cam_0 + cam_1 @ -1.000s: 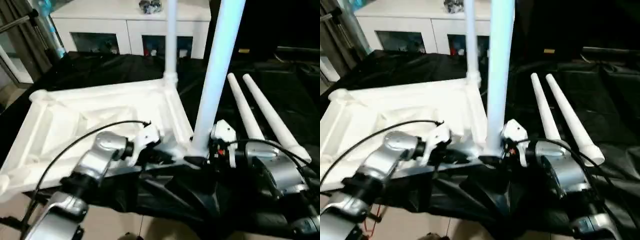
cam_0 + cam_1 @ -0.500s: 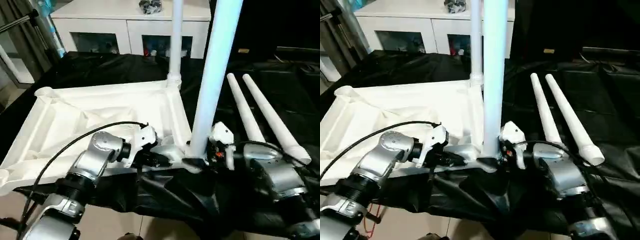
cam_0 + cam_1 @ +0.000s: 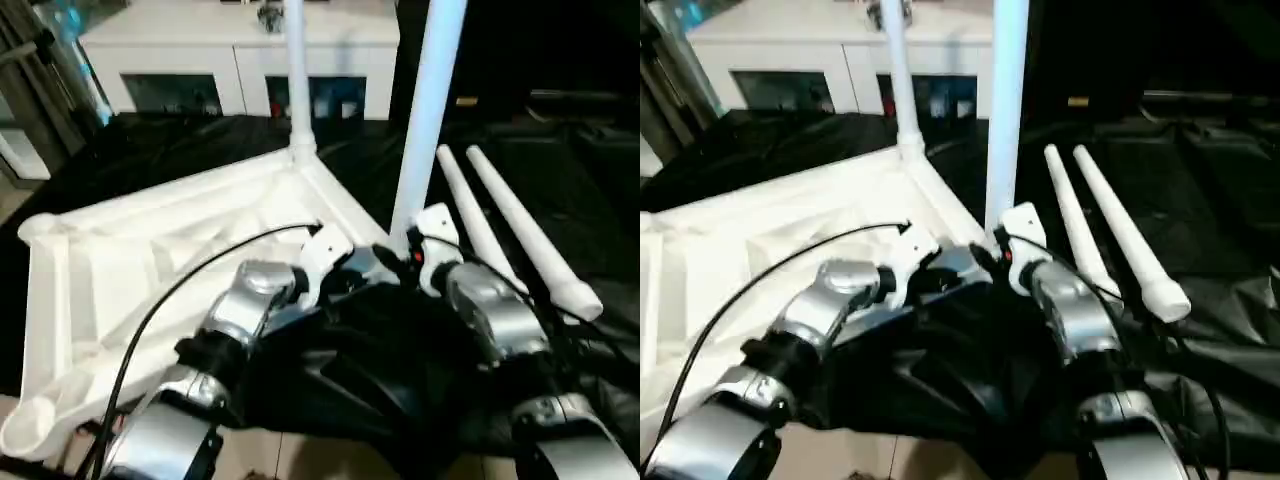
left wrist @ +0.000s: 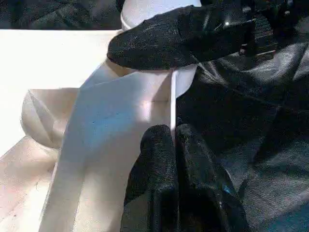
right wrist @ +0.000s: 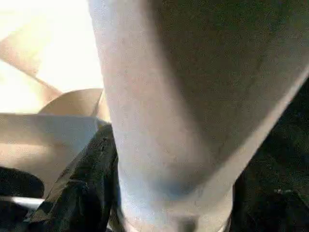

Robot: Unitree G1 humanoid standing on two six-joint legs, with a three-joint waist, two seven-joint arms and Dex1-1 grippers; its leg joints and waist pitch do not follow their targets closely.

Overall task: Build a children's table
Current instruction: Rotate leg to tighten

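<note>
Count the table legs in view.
4. One leg stands in the tabletop's far corner socket, one leg stands upright at the right hand, two loose legs lie on the black cloth.

tabletop (image 3: pixel 150 250): we see smooth white plastic | legs (image 3: pixel 510 225): same, slight sheen | cloth (image 3: pixel 600 200): black, creased, faintly glossy | forearms (image 3: pixel 490 315): brushed silver metal

Both forearms are brushed silver metal, built from rounded cylindrical segments with darker ringed joints. The left forearm (image 3: pixel 240 310) carries a thin black cable that arcs over it toward a white wrist housing. The right forearm (image 3: pixel 485 315) has a similar white housing with a small red mark. The left tool (image 4: pixel 176 159) has 2 matte black, finely textured fingers.
</note>
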